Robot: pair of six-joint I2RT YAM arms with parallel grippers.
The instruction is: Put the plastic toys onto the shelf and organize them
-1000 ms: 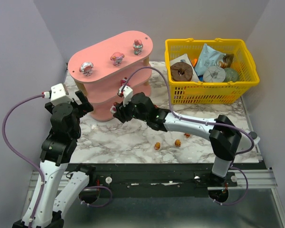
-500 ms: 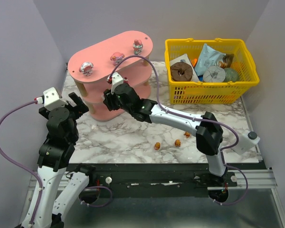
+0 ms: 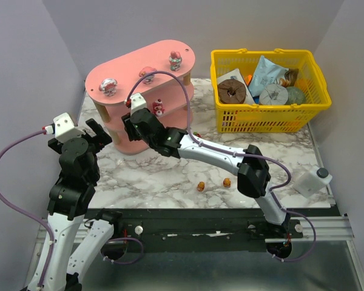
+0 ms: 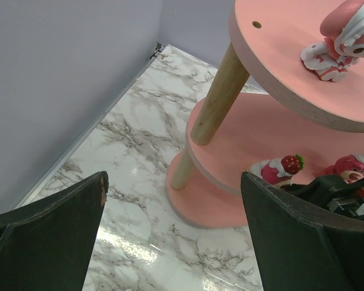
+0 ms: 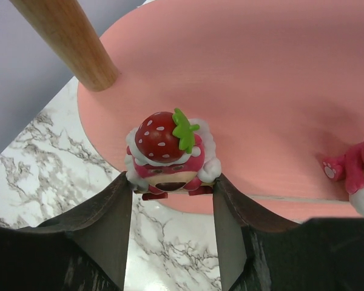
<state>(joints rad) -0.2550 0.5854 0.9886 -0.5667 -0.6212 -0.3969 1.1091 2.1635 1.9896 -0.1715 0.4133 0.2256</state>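
Observation:
The pink three-tier shelf (image 3: 130,68) stands at the back left. Three plastic toys stand on its top board (image 3: 109,85) (image 3: 148,74) (image 3: 175,59). My right gripper (image 3: 133,123) reaches to the left end of the middle tier, shut on a pink toy with a strawberry on its head (image 5: 168,150); it sits at the board's edge (image 5: 261,79) between the fingertips (image 5: 124,194). Another pink toy (image 5: 358,173) stands to the right on that board. Two orange-brown toys (image 3: 201,186) (image 3: 227,182) lie on the table. My left gripper (image 4: 173,206) hangs open left of the shelf, holding nothing.
A yellow mesh basket (image 3: 267,118) with packets and a brown ring stands at the back right. A pale wooden post (image 5: 67,36) rises just left of the held toy. Grey walls close in on the left and back of the marble table (image 3: 170,176).
My right arm has swung left along the shelf front, carrying the strawberry toy to the left end of the middle tier. My left arm has drawn slightly back to the left.

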